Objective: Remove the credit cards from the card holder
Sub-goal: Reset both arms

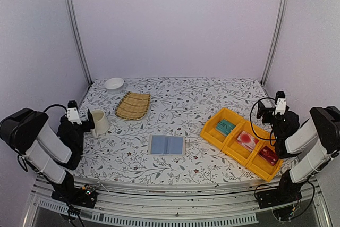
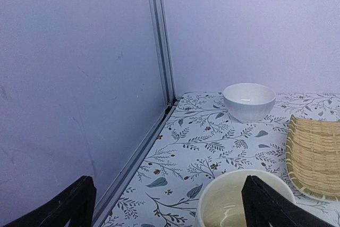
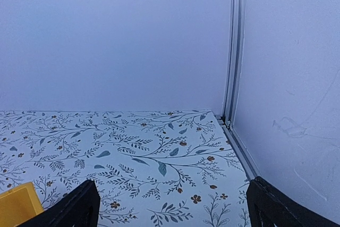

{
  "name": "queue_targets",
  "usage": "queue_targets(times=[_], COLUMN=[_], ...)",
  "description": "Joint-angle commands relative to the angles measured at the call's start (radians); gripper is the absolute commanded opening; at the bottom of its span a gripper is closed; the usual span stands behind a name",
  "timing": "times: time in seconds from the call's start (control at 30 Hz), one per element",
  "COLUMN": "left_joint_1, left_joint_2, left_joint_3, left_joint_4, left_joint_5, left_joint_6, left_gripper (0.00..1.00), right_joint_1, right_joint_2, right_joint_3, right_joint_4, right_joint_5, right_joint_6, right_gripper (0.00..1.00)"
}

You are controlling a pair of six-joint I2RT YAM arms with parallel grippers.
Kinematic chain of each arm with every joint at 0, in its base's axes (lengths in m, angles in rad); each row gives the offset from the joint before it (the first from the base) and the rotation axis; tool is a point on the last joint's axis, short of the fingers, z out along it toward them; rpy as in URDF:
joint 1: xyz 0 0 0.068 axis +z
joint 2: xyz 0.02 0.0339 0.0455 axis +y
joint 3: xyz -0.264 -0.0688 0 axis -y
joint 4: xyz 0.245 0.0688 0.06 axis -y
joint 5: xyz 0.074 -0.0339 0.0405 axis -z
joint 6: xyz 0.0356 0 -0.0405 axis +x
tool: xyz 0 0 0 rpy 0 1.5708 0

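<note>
The card holder (image 1: 166, 144) lies open and flat near the table's front middle, grey-blue lining up; no card shows in it. The teal card (image 1: 225, 126) lies in the far compartment of a yellow tray (image 1: 213, 120). The whitish-pink card with a red circle (image 1: 247, 140) lies in the middle compartment. My left gripper (image 1: 87, 118) is open and empty at the far left beside a cream cup (image 1: 99, 122); its wrist view shows the gripper (image 2: 167, 198) spread wide. My right gripper (image 1: 264, 111) is open and empty to the right of the tray's far end, also spread in its wrist view (image 3: 171, 198).
A dark red item (image 1: 268, 155) lies in the tray's near compartment. A woven bamboo mat (image 1: 133, 105) and a white bowl (image 1: 114, 83) sit at the back left. The left wrist view shows the cup (image 2: 234, 200), bowl (image 2: 248, 101) and mat (image 2: 316, 155). The tray's corner (image 3: 16, 206) shows in the right wrist view.
</note>
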Motion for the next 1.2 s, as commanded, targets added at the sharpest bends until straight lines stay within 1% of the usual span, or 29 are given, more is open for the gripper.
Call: queue_targets(times=[0.0, 0.1, 0.13, 0.23, 0.33, 0.4, 0.5, 0.53, 0.87, 0.9, 0.97, 1.0, 1.17], left_joint_1=[-0.004, -0.005, -0.007, 0.001, 0.002, 0.013, 0.048, 0.055, 0.066, 0.066, 0.068, 0.071, 0.079], left_joint_2=[0.034, 0.085, 0.101, 0.086, 0.099, 0.079, 0.029, 0.026, 0.029, 0.028, 0.035, 0.04, 0.029], left_joint_3=[-0.035, -0.023, -0.01, -0.007, -0.006, 0.017, 0.107, 0.123, 0.121, 0.104, 0.055, 0.045, 0.072], left_joint_4=[0.28, 0.271, 0.29, 0.259, 0.284, 0.208, -0.025, -0.059, -0.054, -0.03, 0.084, 0.105, 0.035], left_joint_5=[0.076, 0.178, 0.162, 0.16, 0.163, 0.163, 0.155, 0.154, 0.158, 0.159, 0.173, 0.18, 0.184], left_joint_6=[0.032, 0.051, 0.068, 0.056, 0.059, 0.044, -0.016, -0.025, -0.035, -0.034, -0.033, -0.033, -0.044], left_gripper=[0.99, 0.98, 0.98, 0.98, 0.98, 0.98, 0.98, 0.99, 0.99, 0.99, 0.98, 0.98, 0.98], right_joint_1=[-0.003, -0.005, -0.004, -0.004, -0.004, -0.004, -0.003, -0.004, -0.004, -0.003, -0.003, -0.003, -0.004], right_joint_2=[0.005, 0.005, 0.005, 0.005, 0.005, 0.005, 0.005, 0.005, 0.006, 0.005, 0.005, 0.005, 0.005], right_joint_3=[0.028, 0.03, 0.03, 0.03, 0.03, 0.03, 0.031, 0.03, 0.03, 0.03, 0.03, 0.03, 0.03], right_joint_4=[-0.067, -0.069, -0.068, -0.069, -0.069, -0.069, -0.069, -0.069, -0.069, -0.068, -0.069, -0.068, -0.069], right_joint_5=[-0.016, -0.017, -0.017, -0.004, -0.002, -0.002, -0.002, -0.002, -0.001, -0.001, -0.001, -0.001, -0.001], right_joint_6=[-0.006, -0.005, -0.005, -0.003, -0.001, -0.002, 0.0, 0.0, -0.001, 0.0, -0.002, -0.002, -0.001], right_gripper=[0.99, 0.99, 0.99, 0.99, 0.99, 0.99, 0.99, 0.99, 0.99, 0.99, 0.99, 0.99, 0.99])
